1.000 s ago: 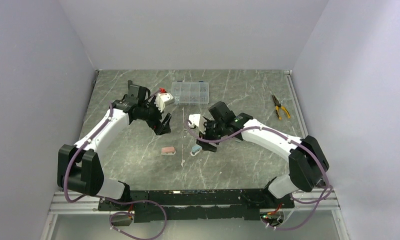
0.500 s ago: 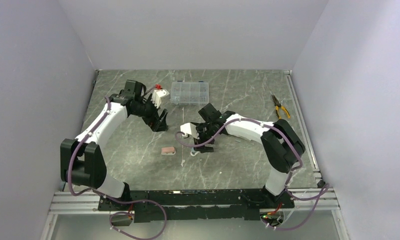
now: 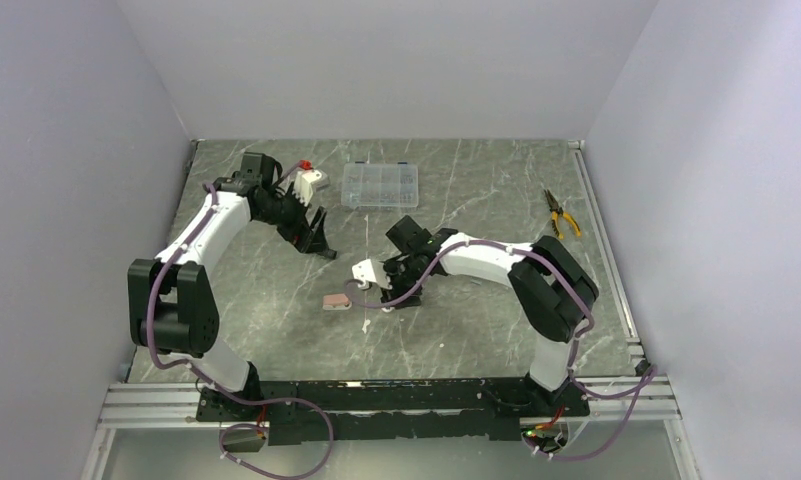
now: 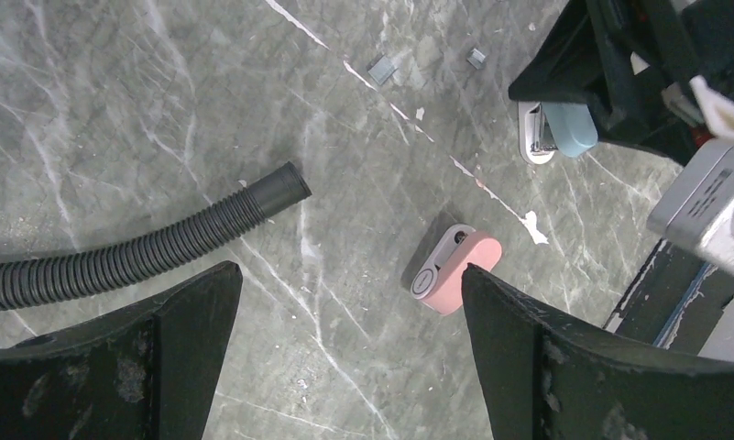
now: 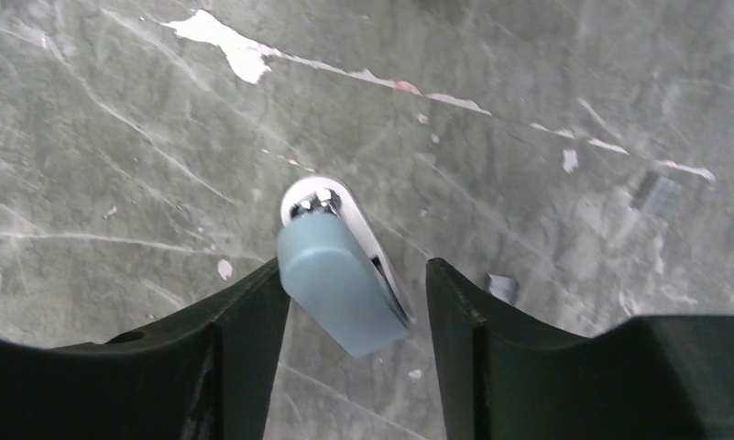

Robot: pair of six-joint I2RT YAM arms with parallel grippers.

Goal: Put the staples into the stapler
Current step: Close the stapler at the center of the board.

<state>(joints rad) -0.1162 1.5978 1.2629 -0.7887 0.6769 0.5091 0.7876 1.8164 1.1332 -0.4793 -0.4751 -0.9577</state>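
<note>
The step in hand looks like taking hold of the blue stapler [image 5: 345,275], before any loading. The right end effector [image 5: 354,268] stands partly open around it at the centre of the wrist frame. One finger [image 5: 253,321] seems to touch it and the other is just apart, so nothing is gripped yet. The left end effector [image 4: 346,270] is wide open and empty, above a pink stapler [image 4: 454,270]. The staples [image 4: 381,67] lie loose on the tabletop [image 4: 161,110], near the top of the left wrist frame. Next, I think the fingers must close squarely without pushing the stapler aside.
</note>
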